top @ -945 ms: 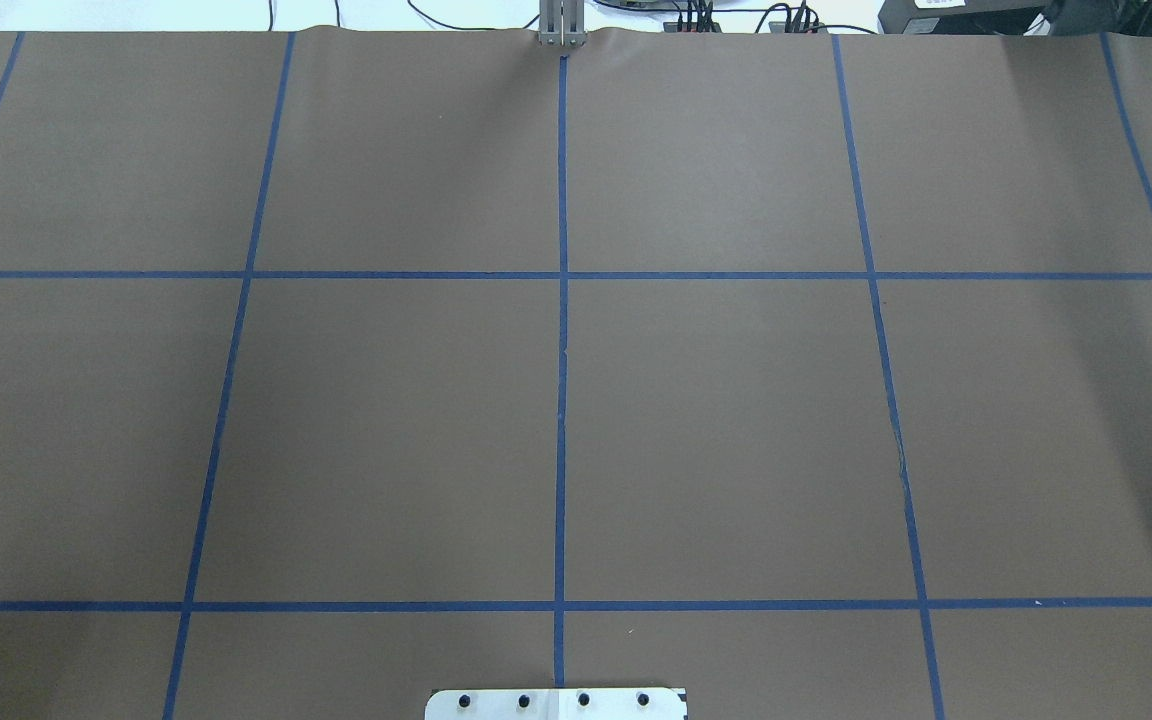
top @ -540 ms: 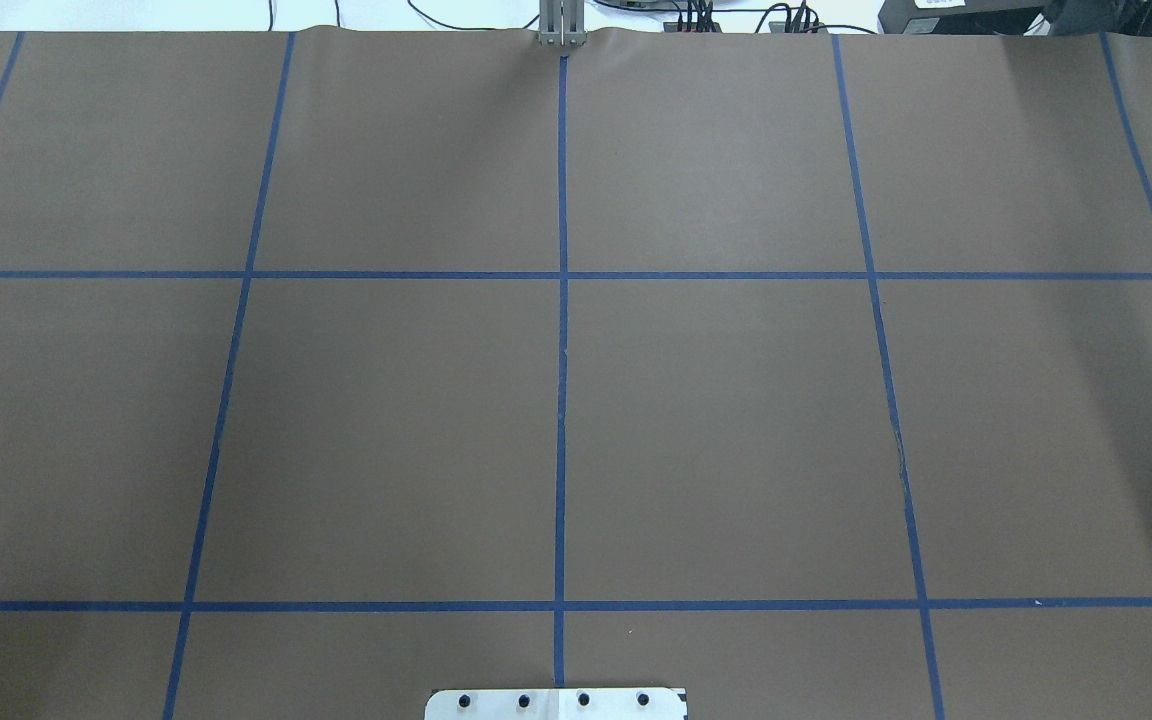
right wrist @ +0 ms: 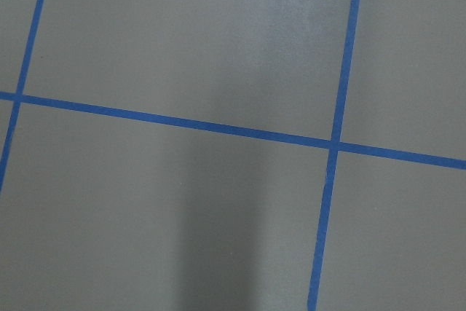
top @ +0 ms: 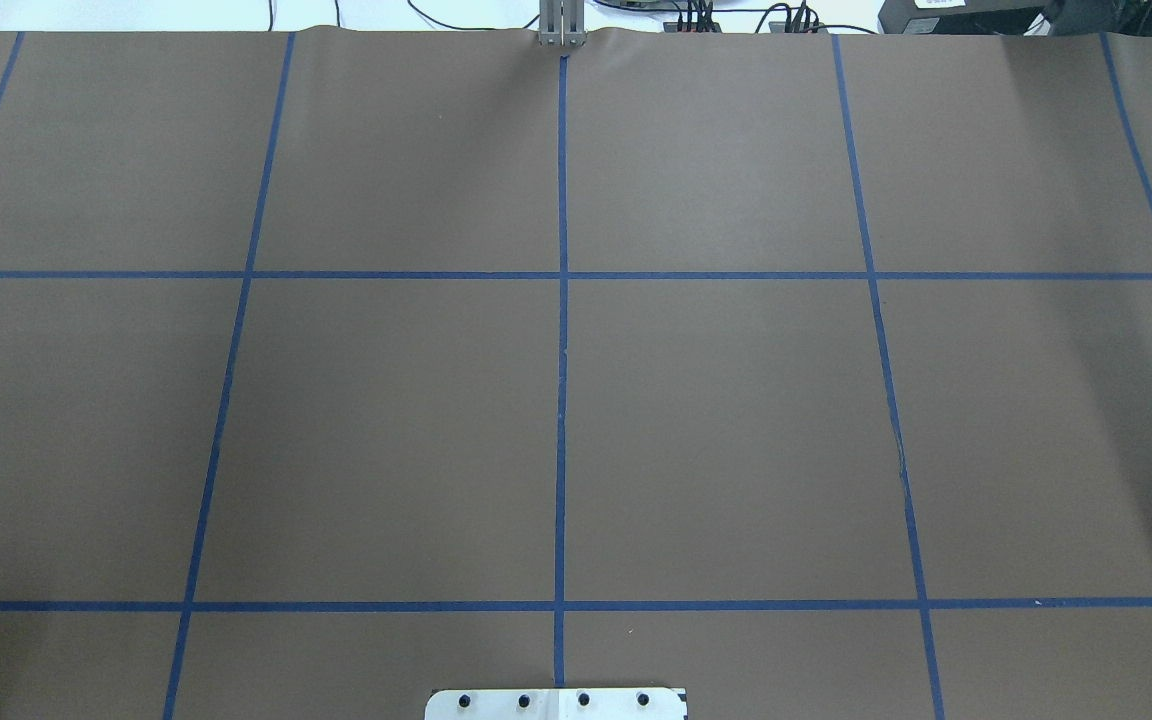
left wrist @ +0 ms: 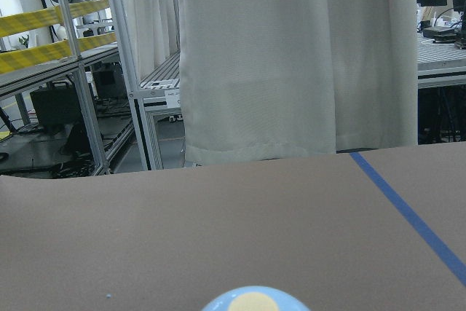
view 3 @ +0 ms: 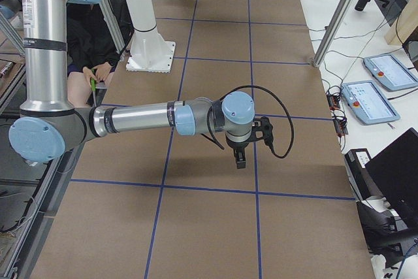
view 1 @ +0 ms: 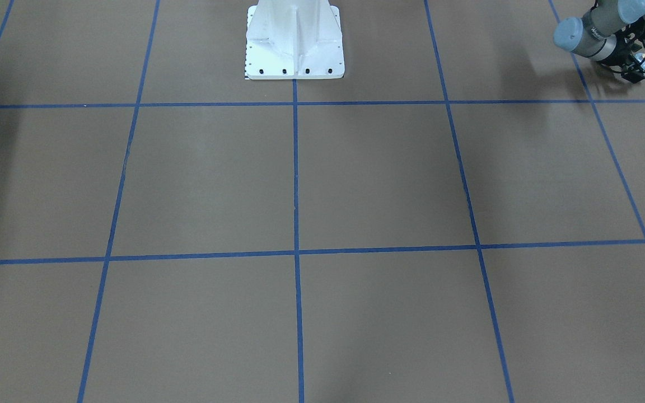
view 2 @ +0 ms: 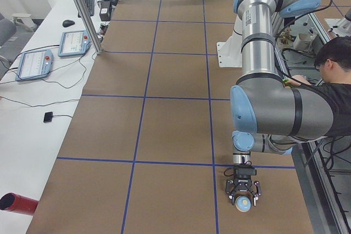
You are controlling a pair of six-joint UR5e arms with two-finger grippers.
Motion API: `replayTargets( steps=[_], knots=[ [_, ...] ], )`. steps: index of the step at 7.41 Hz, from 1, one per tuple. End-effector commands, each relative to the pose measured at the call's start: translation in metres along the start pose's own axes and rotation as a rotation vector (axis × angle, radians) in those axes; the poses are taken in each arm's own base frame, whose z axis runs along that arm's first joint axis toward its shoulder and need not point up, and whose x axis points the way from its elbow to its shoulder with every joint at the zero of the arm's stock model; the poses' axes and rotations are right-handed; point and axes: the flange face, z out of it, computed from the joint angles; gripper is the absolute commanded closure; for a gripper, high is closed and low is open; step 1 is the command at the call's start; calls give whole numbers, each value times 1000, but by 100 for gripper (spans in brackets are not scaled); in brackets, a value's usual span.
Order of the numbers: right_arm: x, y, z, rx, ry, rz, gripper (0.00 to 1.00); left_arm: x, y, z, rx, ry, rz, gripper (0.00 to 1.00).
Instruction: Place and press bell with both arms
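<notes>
The light-blue bell (view 2: 243, 203) with its cream button sits low at the table's near left corner, between the fingers of my left gripper (view 2: 243, 194). The gripper lies about level with the table and is open around the bell. The left wrist view shows only the bell's top (left wrist: 255, 301) at its bottom edge. In the front-facing view the left gripper (view 1: 636, 66) is at the top right. My right gripper (view 3: 240, 157) points down above the brown table and shows only in the exterior right view. I cannot tell whether it is open. The overhead view shows neither arm.
The white pedestal (view 1: 294, 42) stands at the robot's edge of the brown, blue-taped table (top: 736, 420). A person (view 2: 335, 89) sits behind the left arm. A red cylinder (view 2: 16, 203) and teach pendants (view 2: 34, 63) lie on the white side table.
</notes>
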Motion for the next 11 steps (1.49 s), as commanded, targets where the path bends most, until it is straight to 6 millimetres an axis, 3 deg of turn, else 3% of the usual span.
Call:
replayTargets(
  steps=[1,2,3,4,5,6,8,11],
  knots=[
    [0,0,0,-1,0,1,0,0,-1,6,10,2,1,8],
    [-1,0,0,-2,-8,3,0,0,-1,6,9,3,4,35],
    [-2,0,0,-1,-12,2,0,-1,0,5,9,4,13,71],
    [-1,1,0,-2,-14,3,0,-3,-1,6,13,-6,15,100],
    [-2,1,-1,-2,-14,3,0,-5,-1,4,12,-28,24,100],
    [-1,4,0,-4,-14,6,0,-10,-19,1,13,-84,54,100],
    [0,4,1,-6,-14,9,0,-10,-98,-62,-49,-95,110,100],
    [-2,1,0,-2,-15,42,0,-19,-122,-149,-75,-162,290,100]
  ],
)
